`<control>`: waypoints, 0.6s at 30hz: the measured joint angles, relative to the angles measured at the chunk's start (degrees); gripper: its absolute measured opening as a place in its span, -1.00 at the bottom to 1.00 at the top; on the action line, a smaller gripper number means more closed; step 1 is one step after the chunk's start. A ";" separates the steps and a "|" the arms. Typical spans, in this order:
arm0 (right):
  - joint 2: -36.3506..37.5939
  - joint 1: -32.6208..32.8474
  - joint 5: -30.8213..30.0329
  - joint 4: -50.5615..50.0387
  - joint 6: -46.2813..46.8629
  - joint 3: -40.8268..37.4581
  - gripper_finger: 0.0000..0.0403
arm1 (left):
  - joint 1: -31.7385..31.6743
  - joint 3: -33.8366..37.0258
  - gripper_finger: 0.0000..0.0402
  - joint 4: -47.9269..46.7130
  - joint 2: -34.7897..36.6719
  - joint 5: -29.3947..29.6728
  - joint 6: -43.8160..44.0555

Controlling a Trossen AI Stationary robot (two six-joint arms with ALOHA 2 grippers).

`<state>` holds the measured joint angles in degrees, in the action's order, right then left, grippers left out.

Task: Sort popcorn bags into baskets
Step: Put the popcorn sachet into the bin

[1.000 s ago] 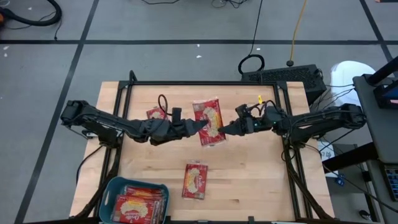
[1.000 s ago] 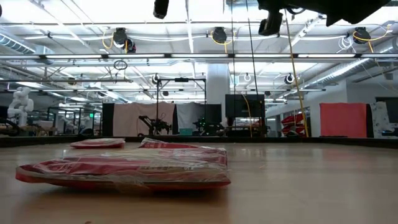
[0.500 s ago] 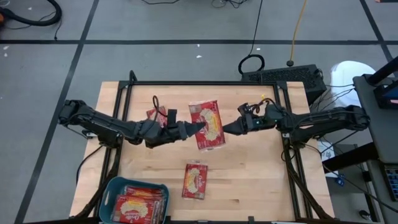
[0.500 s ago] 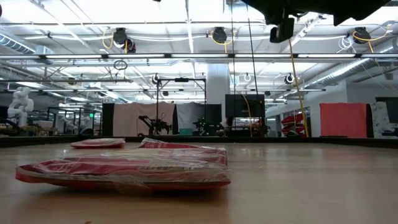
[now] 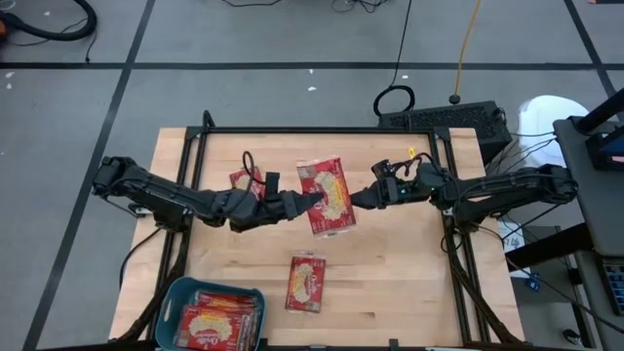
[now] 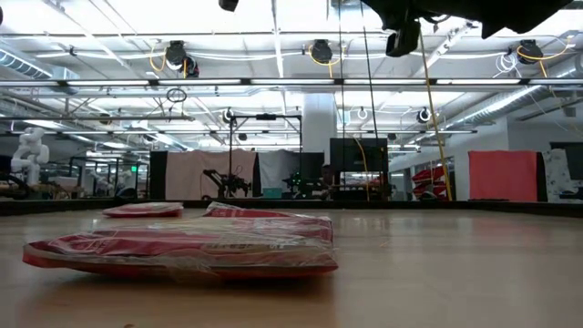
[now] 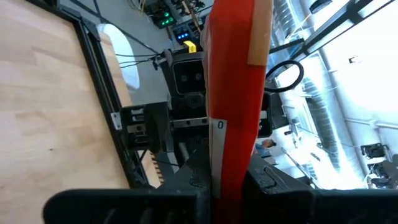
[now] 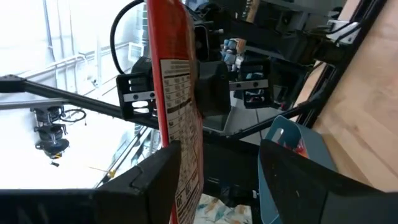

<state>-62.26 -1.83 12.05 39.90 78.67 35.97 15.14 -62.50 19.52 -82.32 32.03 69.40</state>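
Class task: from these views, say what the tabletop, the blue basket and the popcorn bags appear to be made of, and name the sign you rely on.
Tabletop: pale wood, apparently matte; visible grain and plank seams.
Blue basket: probably moulded plastic; uniform teal colour, smooth rounded corners.
Popcorn bags, e.g. the loose one: likely glossy plastic film over printed paper; crinkled, shiny wrap in the low view.

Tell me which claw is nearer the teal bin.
Left. The left claw, gripping the raised popcorn bag, sits up-right of the teal bin; the right claw is farther right.
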 joint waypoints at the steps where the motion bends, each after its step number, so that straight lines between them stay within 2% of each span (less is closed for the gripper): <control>1: 0.00 0.00 0.00 -0.06 0.31 0.00 0.06 | 0.00 0.00 -0.83 -0.01 0.00 0.01 -0.09; 12: 0.07 -0.75 1.98 -2.01 0.93 0.00 0.33 | 0.94 0.00 -0.83 -0.13 0.02 0.24 -0.32; 18: 0.13 -0.83 1.73 -1.53 0.04 0.04 0.36 | 0.94 0.02 -0.83 -0.40 0.43 0.15 -0.48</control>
<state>-62.13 -2.66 13.78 38.37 78.72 36.01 16.08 -62.48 19.12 -81.89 32.17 68.91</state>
